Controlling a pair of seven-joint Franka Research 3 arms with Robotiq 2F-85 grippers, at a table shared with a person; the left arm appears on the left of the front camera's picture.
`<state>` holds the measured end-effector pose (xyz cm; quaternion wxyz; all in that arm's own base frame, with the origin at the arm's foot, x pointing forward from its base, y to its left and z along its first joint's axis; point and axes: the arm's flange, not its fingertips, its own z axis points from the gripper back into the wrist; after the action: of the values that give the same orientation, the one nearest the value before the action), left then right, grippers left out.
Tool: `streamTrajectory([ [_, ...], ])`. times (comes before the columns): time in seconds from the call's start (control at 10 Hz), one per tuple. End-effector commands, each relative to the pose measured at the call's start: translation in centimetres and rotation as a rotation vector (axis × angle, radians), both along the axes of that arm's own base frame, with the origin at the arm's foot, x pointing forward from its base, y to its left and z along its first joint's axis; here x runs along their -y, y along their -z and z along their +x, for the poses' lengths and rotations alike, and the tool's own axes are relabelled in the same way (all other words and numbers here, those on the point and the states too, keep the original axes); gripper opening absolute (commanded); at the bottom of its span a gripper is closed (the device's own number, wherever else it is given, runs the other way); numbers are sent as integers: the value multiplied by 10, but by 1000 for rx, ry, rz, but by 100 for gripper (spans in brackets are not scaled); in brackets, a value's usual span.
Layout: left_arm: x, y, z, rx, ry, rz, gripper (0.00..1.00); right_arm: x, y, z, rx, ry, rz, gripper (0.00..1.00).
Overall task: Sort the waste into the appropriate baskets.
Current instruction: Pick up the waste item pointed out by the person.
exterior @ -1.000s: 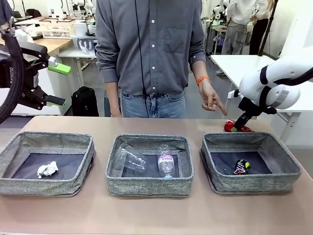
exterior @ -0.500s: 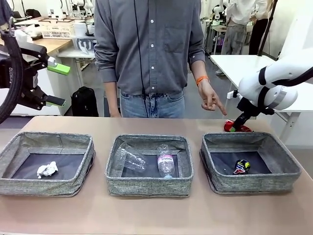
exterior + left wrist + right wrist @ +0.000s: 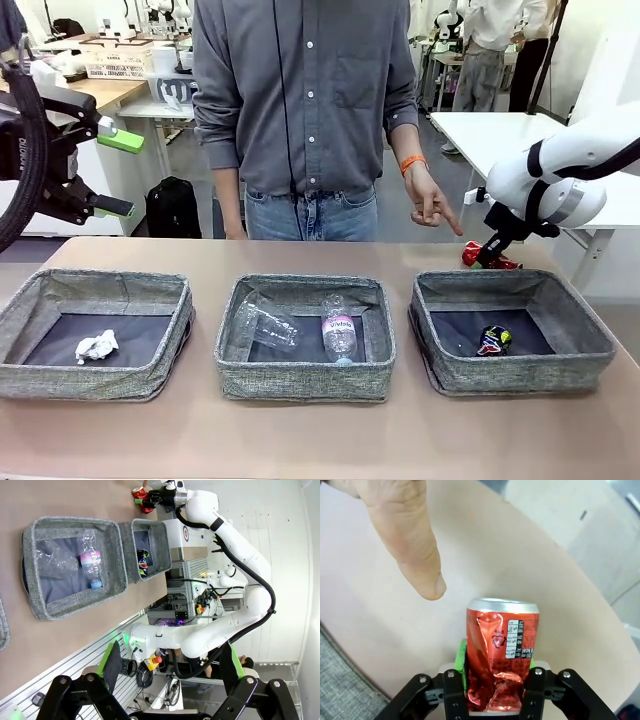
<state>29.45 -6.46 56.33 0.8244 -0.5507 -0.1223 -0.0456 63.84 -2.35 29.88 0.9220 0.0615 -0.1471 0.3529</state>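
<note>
From the front, the right gripper [image 3: 487, 258] sits at about two o'clock of the table, clamped on the crushed red can [image 3: 480, 257] just behind the right basket [image 3: 512, 331], which already holds the dark drink can [image 3: 494, 340]; that is likely where this can belongs. The person's hand [image 3: 430, 203] points down just above it, seemingly to mark the pick. The middle basket [image 3: 305, 337] holds the clear plastic cup [image 3: 266, 324] and water bottle [image 3: 339, 329], the left basket [image 3: 95, 333] the crumpled tissue [image 3: 97, 346]. The left gripper [image 3: 112, 172] hangs at ten o'clock, jaws wide, idle and clear of the work. Against a second ago, the can looks slightly shifted. In the left wrist view its own green-padded fingers [image 3: 111, 659] stand spread on nothing. In the right wrist view the can [image 3: 501, 655] is pinched upright between the pads, the pointing finger [image 3: 407, 540] at eleven o'clock.
</note>
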Motion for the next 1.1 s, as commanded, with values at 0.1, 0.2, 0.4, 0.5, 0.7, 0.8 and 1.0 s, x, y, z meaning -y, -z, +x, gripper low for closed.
streamTrajectory([
  [0.1, 2, 0, 0, 15, 6, -22, 100, 1, 0, 4, 17, -2, -1, 0],
  [0.2, 2, 0, 0, 15, 6, -22, 100, 1, 0, 4, 16, 0, -4, 0],
  [0.4, 2, 0, 0, 15, 6, -22, 100, 1, 0, 4, 2, 25, 36, 0],
  [0.5, 2, 0, 0, 15, 6, -22, 100, 4, -2, 5, 7, 32, 16, 0],
  [0.7, 2, 0, 0, 15, 6, -22, 100, 12, -31, 9, 61, 61, -3, 0],
  [0.8, 2, 0, 0, 15, 6, -22, 100, 12, -60, 10, 100, 142, 3, 0],
  [1.0, 2, 0, 0, 15, 6, -22, 100, -4, -129, -5, 35, 431, -83, 0],
])
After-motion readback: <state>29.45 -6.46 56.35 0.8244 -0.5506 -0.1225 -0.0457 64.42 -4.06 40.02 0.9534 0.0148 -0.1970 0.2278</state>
